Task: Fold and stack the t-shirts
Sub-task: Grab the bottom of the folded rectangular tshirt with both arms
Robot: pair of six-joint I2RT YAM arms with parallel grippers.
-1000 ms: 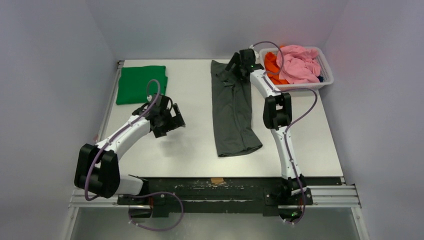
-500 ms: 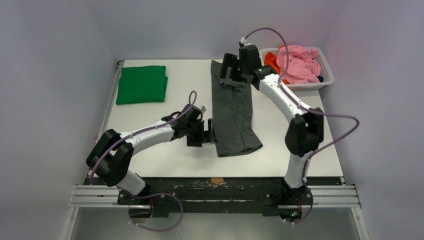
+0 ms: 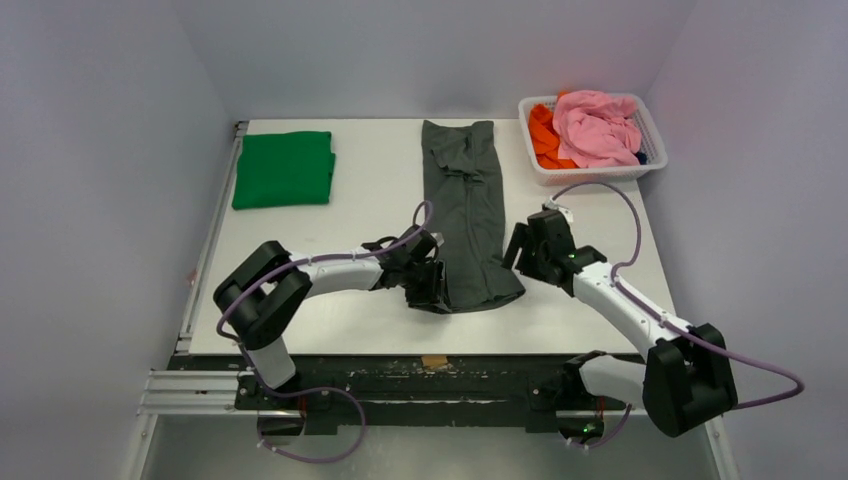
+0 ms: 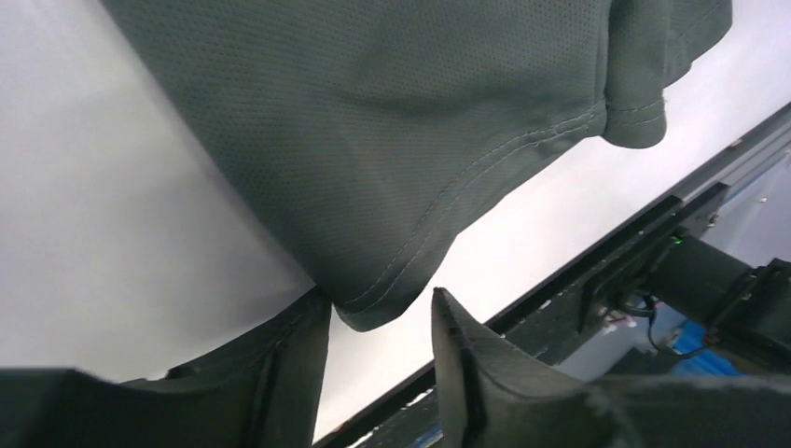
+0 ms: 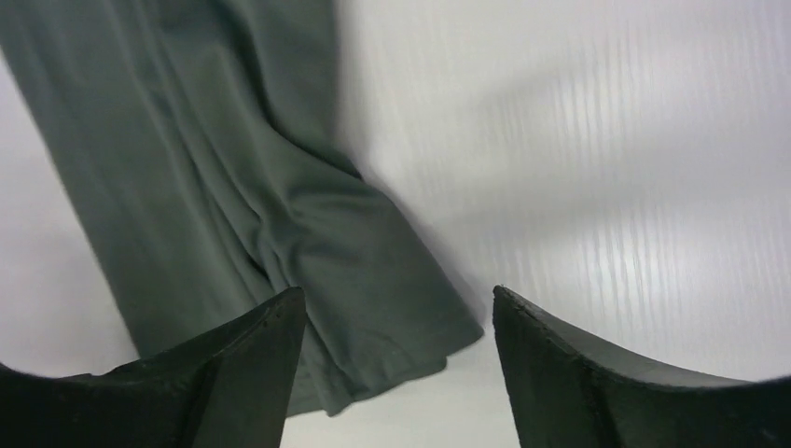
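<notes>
While the counter (image 3: 620, 300) carries both shirts, the charcoal-grey t-shirt (image 3: 465, 215) lies down its middle as a long folded strip, and the green t-shirt (image 3: 284, 168) sits folded at the far left corner, well apart. The left end effector (image 4: 379, 293), fingers parted, straddles the strip's near left hem corner. The right end effector (image 5: 397, 291), spread wide, faces its near right corner.

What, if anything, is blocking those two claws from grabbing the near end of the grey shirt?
Nothing visible. The left gripper is open with the near-left corner of the grey shirt between its jaws. The right gripper, also open, hangs beside the near-right corner, with only bare table between them.
</notes>
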